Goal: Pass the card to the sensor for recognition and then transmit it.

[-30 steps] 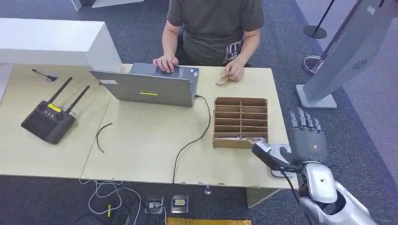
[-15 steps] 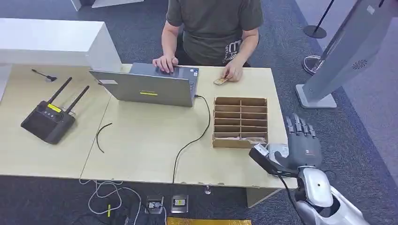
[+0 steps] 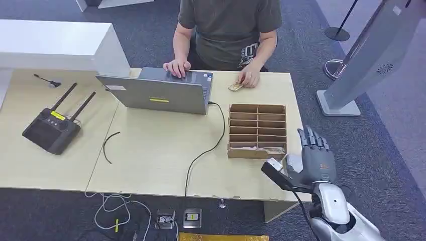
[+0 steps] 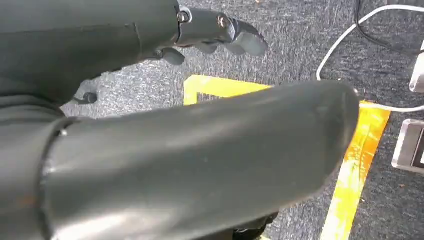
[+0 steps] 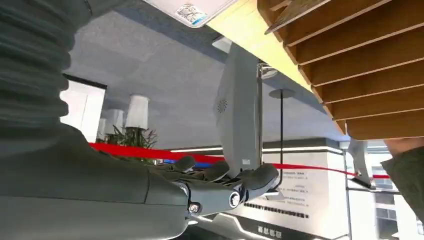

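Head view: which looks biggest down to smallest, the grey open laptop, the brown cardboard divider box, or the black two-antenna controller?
1. Grey open laptop
2. Brown cardboard divider box
3. Black two-antenna controller, only slightly smaller than the box.

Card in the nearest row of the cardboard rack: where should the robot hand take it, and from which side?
Pinch the card by its exposed upper edge, coming down from above on the robot's side. It lies tilted in the nearest row of the rack, walled in by dividers, so probably only that edge is reachable. The right robot hand is open close beside it.

Silver right arm (image 3: 341, 218), dark grey robot hand (image 3: 314, 159), black cable.
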Robot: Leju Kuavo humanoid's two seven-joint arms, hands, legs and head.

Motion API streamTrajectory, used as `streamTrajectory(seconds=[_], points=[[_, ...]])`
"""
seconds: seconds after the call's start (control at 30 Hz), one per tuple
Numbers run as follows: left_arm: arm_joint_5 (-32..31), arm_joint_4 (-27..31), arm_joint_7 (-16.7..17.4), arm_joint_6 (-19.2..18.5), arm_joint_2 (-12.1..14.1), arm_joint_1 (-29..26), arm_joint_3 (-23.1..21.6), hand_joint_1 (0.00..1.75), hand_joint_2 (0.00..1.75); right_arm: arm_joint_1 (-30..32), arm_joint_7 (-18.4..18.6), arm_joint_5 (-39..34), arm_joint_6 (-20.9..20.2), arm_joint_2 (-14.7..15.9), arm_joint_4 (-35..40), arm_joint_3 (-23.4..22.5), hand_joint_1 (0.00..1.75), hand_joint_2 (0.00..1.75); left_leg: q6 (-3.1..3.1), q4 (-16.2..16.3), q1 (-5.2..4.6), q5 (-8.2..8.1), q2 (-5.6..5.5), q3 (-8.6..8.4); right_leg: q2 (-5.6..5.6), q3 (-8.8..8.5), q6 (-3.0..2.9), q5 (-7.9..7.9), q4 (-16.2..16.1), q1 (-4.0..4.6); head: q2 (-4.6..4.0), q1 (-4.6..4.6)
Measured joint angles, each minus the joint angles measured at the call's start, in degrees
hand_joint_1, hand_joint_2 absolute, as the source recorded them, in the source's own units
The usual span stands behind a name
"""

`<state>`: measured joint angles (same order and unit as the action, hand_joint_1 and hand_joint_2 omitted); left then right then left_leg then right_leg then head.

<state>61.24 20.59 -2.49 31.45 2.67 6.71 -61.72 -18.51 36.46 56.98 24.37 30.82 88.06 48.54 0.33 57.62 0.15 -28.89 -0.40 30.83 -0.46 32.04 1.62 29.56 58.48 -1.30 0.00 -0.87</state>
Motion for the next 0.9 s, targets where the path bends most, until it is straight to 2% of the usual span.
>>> streamTrajectory(seconds=[0.37,0.9], points=[[1.22,0.87,0.02,0.59,0.44,-0.01,-0.17,0.00,0.00,-0.31,-2.75,0.39,1.40,-1.92,-1.90,0.87,0.00,1.75,0.00,0.00,0.01,0.00,0.00,0.00,0.00,0.00,0.00,0.00,0.00,0.01,0.00,0.00],[2.14,1.79,0.02,1.01,0.85,0.02,-1.16,0.00,0.00,-2.17,-4.13,-1.51,1.81,-3.82,-3.78,2.27,0.00,1.75,0.00,0.00,0.01,0.00,0.00,0.00,0.00,0.01,0.00,0.00,0.01,0.01,0.00,0.00]])
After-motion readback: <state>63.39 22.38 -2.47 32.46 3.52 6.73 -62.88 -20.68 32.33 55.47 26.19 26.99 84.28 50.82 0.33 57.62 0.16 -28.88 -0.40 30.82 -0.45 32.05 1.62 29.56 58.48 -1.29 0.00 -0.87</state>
